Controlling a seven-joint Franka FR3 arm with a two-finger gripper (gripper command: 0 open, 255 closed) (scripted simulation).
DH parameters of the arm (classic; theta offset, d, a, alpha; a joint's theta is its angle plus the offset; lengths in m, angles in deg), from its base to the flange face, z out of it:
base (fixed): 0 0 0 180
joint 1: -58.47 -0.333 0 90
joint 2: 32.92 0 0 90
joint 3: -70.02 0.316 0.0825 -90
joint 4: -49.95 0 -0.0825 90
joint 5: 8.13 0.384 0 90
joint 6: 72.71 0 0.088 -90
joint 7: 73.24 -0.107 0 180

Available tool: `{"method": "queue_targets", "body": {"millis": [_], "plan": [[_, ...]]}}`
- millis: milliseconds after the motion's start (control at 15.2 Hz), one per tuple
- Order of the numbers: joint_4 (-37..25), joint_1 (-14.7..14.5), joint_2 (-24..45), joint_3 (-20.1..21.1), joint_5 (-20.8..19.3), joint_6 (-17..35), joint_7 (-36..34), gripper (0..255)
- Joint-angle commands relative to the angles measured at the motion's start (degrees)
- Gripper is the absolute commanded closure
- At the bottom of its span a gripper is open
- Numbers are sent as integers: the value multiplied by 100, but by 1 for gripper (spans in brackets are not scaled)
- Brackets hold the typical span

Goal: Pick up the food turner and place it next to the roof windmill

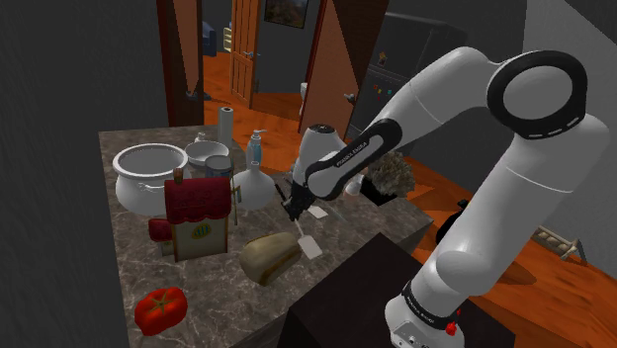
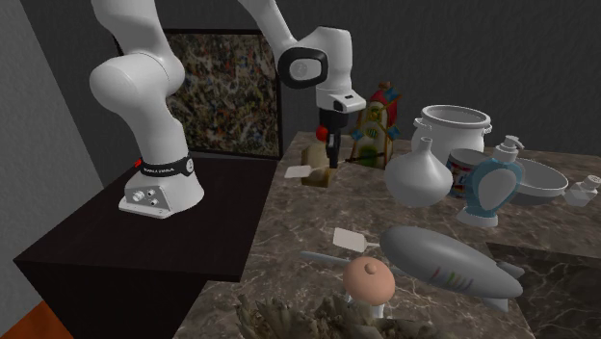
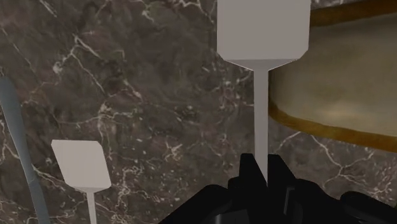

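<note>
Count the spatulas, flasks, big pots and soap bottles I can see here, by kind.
Food turners: 2, the held turner and the loose turner
Flasks: 1, the white flask
Pots: 1, the white pot
Soap bottles: 1, the soap bottle
Total: 5

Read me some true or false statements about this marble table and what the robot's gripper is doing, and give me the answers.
1. The gripper is shut on the food turner, clasping its thin handle. True.
2. The roof windmill has a blue roof. False: its roof is red.
3. A second turner, also white, lies on the table. True.
4. The white pot is tipped onto its side. False: it stands upright, with its opening facing up.
</note>
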Motion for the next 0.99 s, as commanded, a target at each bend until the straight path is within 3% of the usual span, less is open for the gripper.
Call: {"method": "queue_targets", "body": {"millis": [0,924], "plan": [[19,0,152,-4,-68,173,-59,255],[-99,-184,1457,-330,-768,1343,-601,255]]}}
